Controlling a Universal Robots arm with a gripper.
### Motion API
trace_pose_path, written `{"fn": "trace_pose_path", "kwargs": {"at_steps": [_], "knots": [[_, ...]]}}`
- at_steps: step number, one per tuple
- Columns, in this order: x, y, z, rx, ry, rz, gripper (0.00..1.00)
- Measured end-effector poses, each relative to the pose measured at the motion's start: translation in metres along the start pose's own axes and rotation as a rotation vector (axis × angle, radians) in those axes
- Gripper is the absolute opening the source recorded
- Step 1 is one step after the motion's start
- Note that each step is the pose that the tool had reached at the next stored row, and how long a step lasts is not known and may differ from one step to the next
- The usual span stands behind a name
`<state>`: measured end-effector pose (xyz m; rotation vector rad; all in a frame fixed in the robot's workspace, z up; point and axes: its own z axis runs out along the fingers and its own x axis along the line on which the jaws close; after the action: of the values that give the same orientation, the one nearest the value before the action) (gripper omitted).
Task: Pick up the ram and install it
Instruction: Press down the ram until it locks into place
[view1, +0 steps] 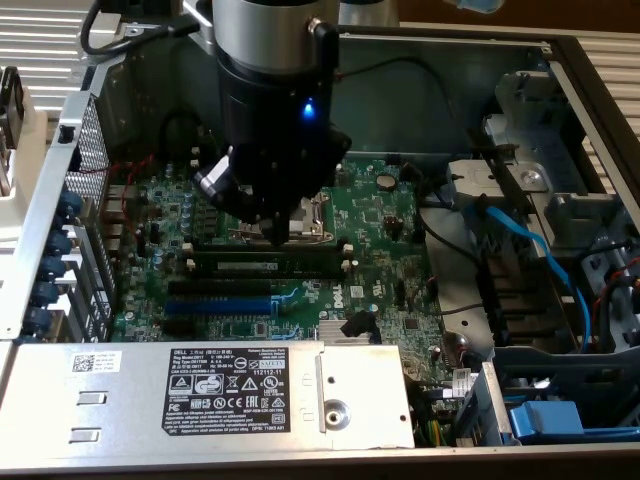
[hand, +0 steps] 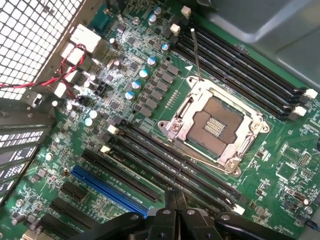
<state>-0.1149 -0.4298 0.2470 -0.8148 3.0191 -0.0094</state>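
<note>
glossy green motherboard, shiny bare-metal cpu socket frame, matt black plastic memory slots, dull grey sheet-metal case, perforated metal grille.

1. The exterior view looks down from up high into an open computer case. It sees most of the green board and the arm hanging over it.
2. The wrist view sits on the arm, very near the board, and looks down at it on a slant. The claw pokes in at one edge.
3. Both views share the silver chip socket, the blue slot and the long black slots.
</note>
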Motion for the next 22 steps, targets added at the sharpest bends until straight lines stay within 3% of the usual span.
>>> {"fn": "trace_pose_path", "kwargs": {"at_steps": [22], "knots": [[0.0,0.0,0.0,-0.0024,0.0118,0.254,0.1]]}}
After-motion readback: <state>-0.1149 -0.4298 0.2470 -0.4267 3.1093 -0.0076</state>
